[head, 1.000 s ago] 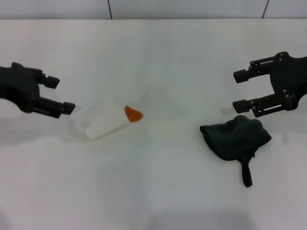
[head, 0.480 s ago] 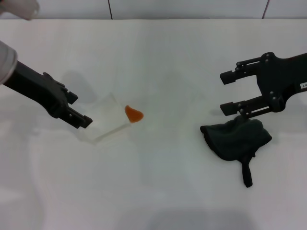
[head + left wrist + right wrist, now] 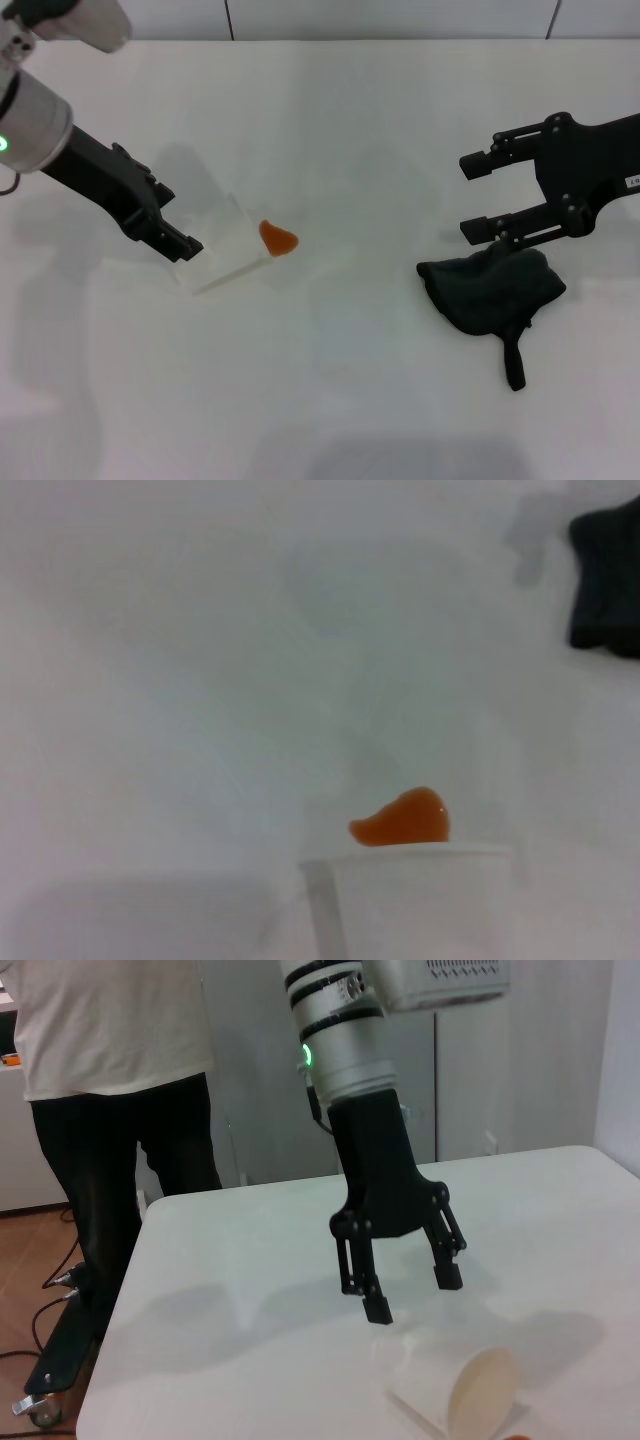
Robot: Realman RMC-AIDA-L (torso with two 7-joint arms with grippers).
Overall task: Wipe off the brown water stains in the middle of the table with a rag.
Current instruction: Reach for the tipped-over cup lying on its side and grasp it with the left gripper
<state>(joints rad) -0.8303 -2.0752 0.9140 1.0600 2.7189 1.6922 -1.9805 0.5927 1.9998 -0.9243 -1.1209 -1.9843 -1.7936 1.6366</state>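
The brown water stain (image 3: 278, 238) is a small orange-brown blot near the middle of the white table (image 3: 330, 400). It also shows in the left wrist view (image 3: 402, 820). The dark rag (image 3: 492, 290) lies bunched at the right with its strap tail (image 3: 514, 362) pointing toward me; its edge shows in the left wrist view (image 3: 607, 580). My right gripper (image 3: 468, 198) is open, just behind the rag's far edge, with the lower finger close over it. My left gripper (image 3: 174, 222) is open by the cup, left of the stain; the right wrist view shows it (image 3: 410, 1292) too.
A pale cup (image 3: 218, 250) lies on its side right next to the stain, its mouth toward the stain (image 3: 455, 1385). A person (image 3: 110, 1080) stands beyond the table's near left corner. Bare tabletop lies between the stain and the rag.
My left arm swung in from the left and reached down to the tipped cup. My right gripper shifted left toward the rag's far edge, then held still.
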